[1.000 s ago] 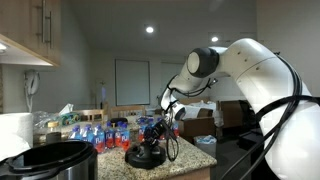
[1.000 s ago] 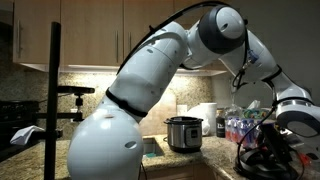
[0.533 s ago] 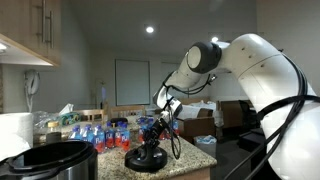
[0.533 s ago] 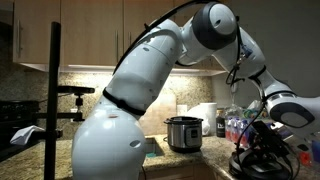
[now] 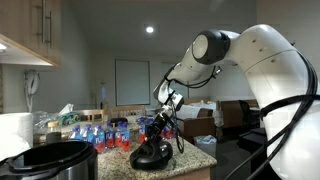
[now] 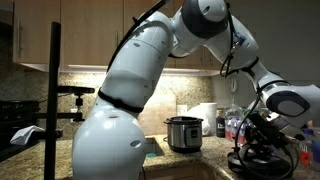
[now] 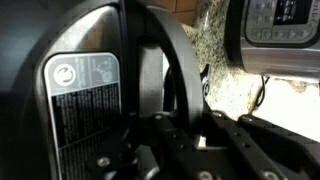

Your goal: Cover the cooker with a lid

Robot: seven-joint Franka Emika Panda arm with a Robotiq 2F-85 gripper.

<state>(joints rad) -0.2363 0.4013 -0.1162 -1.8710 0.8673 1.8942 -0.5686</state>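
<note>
The cooker, a silver-steel pot with a black rim, stands open at the counter's near left corner in an exterior view [image 5: 58, 160] and by the back wall in the other exterior view [image 6: 183, 133]. In the wrist view its control panel [image 7: 280, 35] is at the upper right. The black lid [image 5: 150, 154] is tilted just above the granite counter, apart from the cooker; it also shows in the other exterior view [image 6: 258, 162]. In the wrist view its labelled surface [image 7: 85, 95] fills the left. My gripper [image 5: 160, 130] [image 6: 258, 138] [image 7: 165, 125] is shut on the lid's arched handle.
Several water bottles with red and blue labels [image 5: 100, 136] [image 6: 232, 128] stand behind the lid. A paper towel roll [image 6: 206, 116] stands beside the cooker. A black camera stand [image 6: 55, 100] rises at the left. Wall cabinets [image 5: 25, 30] hang above the counter.
The arm's elbow has risen and swung. The lid has come up a little off the counter in my gripper and tilted. The cooker has not moved.
</note>
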